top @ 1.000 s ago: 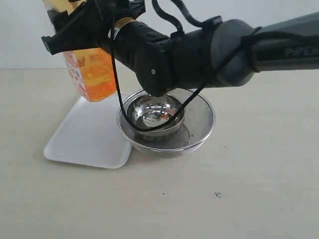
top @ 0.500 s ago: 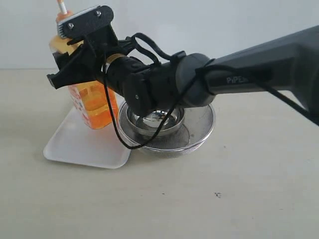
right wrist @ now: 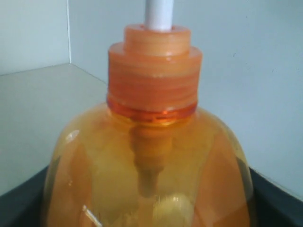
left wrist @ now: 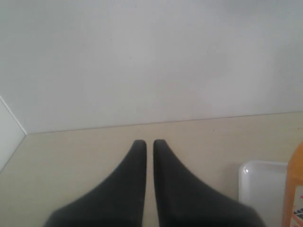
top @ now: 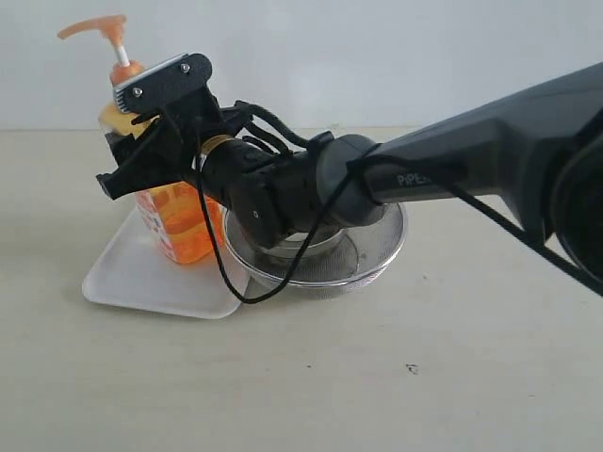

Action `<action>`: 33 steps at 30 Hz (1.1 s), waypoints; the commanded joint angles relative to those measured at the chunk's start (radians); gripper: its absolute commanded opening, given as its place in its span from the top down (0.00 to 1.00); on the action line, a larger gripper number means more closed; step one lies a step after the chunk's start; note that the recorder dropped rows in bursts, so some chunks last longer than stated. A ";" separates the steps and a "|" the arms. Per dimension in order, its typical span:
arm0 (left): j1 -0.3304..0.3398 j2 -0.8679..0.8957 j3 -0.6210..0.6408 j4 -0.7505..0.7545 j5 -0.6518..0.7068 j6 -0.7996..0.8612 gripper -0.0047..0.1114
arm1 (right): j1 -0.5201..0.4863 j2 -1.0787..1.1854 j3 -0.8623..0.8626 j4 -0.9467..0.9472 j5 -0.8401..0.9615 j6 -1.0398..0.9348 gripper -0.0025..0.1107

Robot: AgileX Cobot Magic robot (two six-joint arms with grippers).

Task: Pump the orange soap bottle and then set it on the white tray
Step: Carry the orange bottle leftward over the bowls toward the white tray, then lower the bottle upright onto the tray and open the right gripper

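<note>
Soap bottle (top: 177, 224) upright, base apparently down on the white tray (top: 132, 281) — placement all but done. Right gripper (top: 132, 165) clamped round its upper body — release outstanding. Pumping cannot be confirmed.

Soap bottle (top: 175, 229) on tray (top: 132, 276); strainer (top: 379, 252) just right.

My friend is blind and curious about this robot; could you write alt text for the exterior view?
A dark robot arm reaches across from the right, its fingers clamped on the orange soap bottle, which stands upright over the white tray, base on or just above it. Beside the tray sits a mesh strainer on a pale table.
</note>
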 commanded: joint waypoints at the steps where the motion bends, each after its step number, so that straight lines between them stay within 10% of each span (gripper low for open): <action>1: 0.001 -0.007 0.004 -0.009 0.000 0.000 0.92 | -0.001 -0.013 -0.016 -0.048 -0.081 0.042 0.95; 6: 0.001 -0.007 0.004 0.008 0.002 0.000 0.92 | -0.001 -0.013 -0.016 -0.033 -0.088 0.084 0.41; 9: 0.001 -0.007 0.004 0.008 0.002 0.000 0.92 | -0.001 -0.013 -0.016 -0.011 -0.090 0.084 0.25; 33: 0.001 -0.007 0.004 0.019 0.028 0.000 0.92 | -0.001 -0.375 -0.016 -0.045 0.873 0.013 0.24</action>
